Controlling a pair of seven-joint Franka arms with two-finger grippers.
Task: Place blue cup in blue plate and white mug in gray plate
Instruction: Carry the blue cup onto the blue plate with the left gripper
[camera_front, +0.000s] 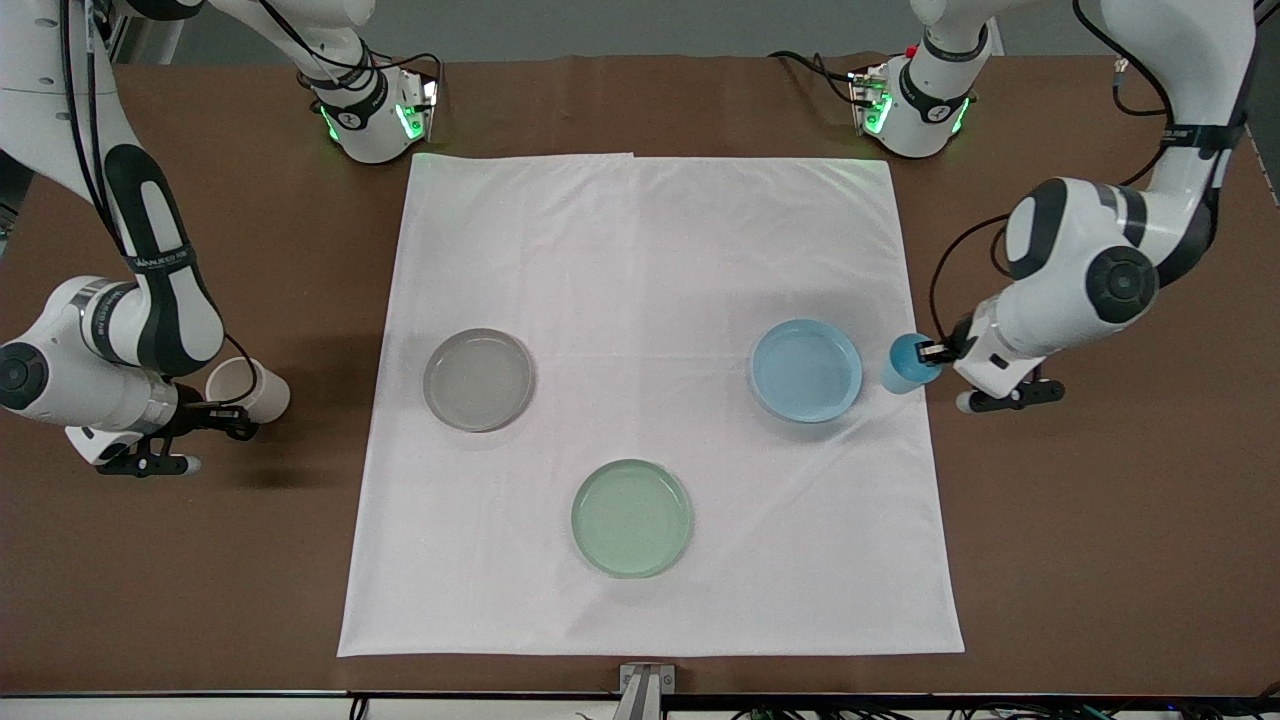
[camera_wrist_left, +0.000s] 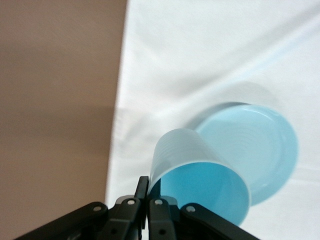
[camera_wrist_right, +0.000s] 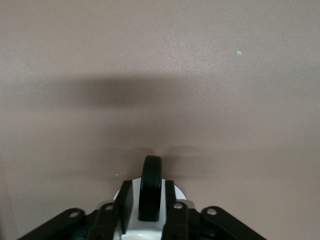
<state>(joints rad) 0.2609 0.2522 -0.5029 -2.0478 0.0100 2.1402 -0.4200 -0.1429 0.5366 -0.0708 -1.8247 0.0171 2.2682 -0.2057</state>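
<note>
My left gripper (camera_front: 934, 352) is shut on the rim of the blue cup (camera_front: 908, 363) and holds it tilted in the air over the cloth's edge, just beside the blue plate (camera_front: 806, 370). In the left wrist view the gripper (camera_wrist_left: 148, 182) pinches the cup's (camera_wrist_left: 200, 175) wall, with the blue plate (camera_wrist_left: 265, 145) below. My right gripper (camera_front: 232, 418) is closing on the white mug (camera_front: 248, 388) lying on its side on the bare brown table at the right arm's end. In the right wrist view the gripper (camera_wrist_right: 150, 192) straddles the mug's dark handle (camera_wrist_right: 151, 187). The gray plate (camera_front: 478, 379) lies empty on the cloth.
A pale green plate (camera_front: 631, 517) lies on the white cloth (camera_front: 650, 250), nearer the front camera than the other two plates. Brown table (camera_front: 1100, 520) surrounds the cloth.
</note>
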